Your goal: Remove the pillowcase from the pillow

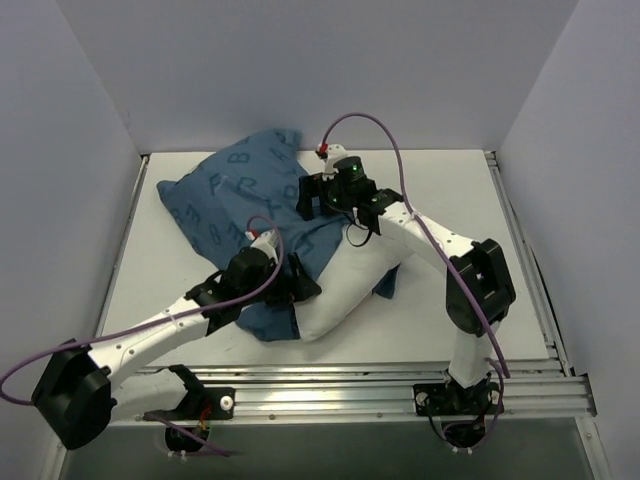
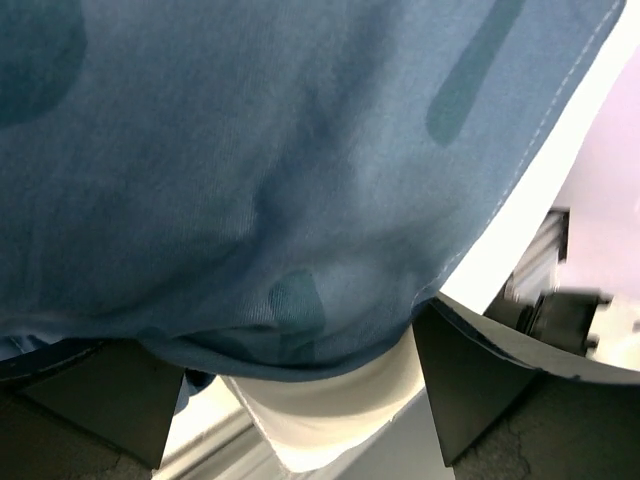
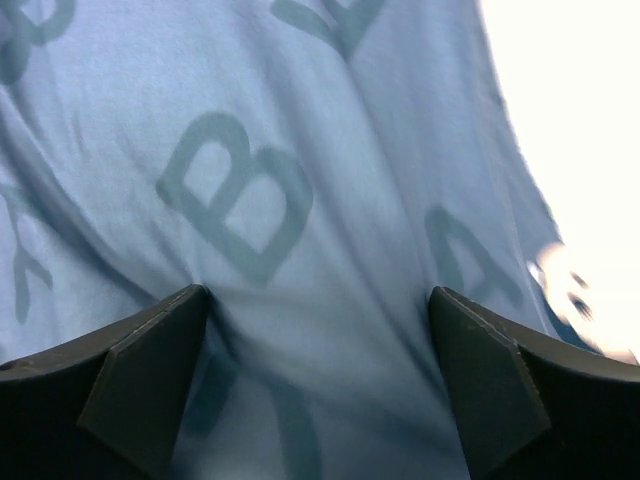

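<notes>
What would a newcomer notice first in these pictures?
The blue lettered pillowcase lies crumpled in the middle of the table, and the white pillow bulges out of its near end. The left gripper is at its near hem and the right gripper on its far part, both open.

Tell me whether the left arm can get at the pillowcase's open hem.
Probably yes. The left tool sits at the pillowcase hem, jaws open, blue fabric sagging between them and the white pillow showing just under the edge. Nothing seems to block it.
</notes>
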### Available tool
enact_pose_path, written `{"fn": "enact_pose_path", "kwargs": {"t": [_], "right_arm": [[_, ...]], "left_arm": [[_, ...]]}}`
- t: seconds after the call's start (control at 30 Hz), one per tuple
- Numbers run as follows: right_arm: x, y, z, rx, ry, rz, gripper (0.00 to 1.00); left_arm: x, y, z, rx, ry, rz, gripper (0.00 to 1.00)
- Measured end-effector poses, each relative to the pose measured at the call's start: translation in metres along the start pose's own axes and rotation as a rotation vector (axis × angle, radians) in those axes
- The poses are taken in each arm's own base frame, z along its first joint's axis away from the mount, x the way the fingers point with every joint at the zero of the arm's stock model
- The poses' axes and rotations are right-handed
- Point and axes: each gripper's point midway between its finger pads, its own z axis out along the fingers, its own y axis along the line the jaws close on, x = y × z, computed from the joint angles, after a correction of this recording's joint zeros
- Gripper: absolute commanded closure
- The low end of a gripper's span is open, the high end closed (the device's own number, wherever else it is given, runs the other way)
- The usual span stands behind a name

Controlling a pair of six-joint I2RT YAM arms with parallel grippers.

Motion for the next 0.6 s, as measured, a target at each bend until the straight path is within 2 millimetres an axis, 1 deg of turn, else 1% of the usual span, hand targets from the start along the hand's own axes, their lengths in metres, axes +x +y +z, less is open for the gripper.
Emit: {"fn": "enact_pose_path", "kwargs": {"t": [0.07,0.13,0.23,0.3,0.4,0.43,0.5,0.53,0.57,0.6], "right_arm": [[-0.007,-0.006,-0.001,0.035,-0.012,-0.018,0.09],[-0.017,-0.010,-0.008,0.075,-0.032,-0.030,0.07],[-0.033,-0.021,-0.036,0.156,-0.069,-0.038,0.01],[-0.043,-0.026,-0.065,0.212,-0.107,-0.037,0.00],[-0.061,-0.029,-0.121,0.281,-0.189,-0.030,0.00],[-0.064,-0.029,-0.140,0.294,-0.217,-0.024,0.00],[-0.065,-0.027,-0.173,0.302,-0.261,-0.004,0.00],[-0.062,-0.026,-0.185,0.300,-0.276,0.008,0.00],[-0.056,-0.024,-0.195,0.295,-0.280,0.020,0.00],[-0.045,-0.021,-0.201,0.283,-0.277,0.036,0.00]], "left_arm": [[-0.012,-0.004,0.009,-0.013,-0.012,-0.006,0.05],[-0.024,-0.009,0.018,-0.014,-0.036,-0.006,0.06],[-0.046,-0.022,0.028,0.002,-0.082,0.008,0.05],[-0.058,-0.032,0.029,0.023,-0.112,0.019,0.05],[-0.072,-0.046,0.026,0.061,-0.158,0.032,0.06],[-0.074,-0.048,0.023,0.067,-0.170,0.034,0.06],[-0.080,-0.054,0.014,0.085,-0.195,0.038,0.06],[-0.083,-0.057,0.008,0.096,-0.210,0.040,0.06],[-0.087,-0.061,0.001,0.108,-0.229,0.041,0.06],[-0.091,-0.065,-0.008,0.115,-0.249,0.042,0.06]]}}
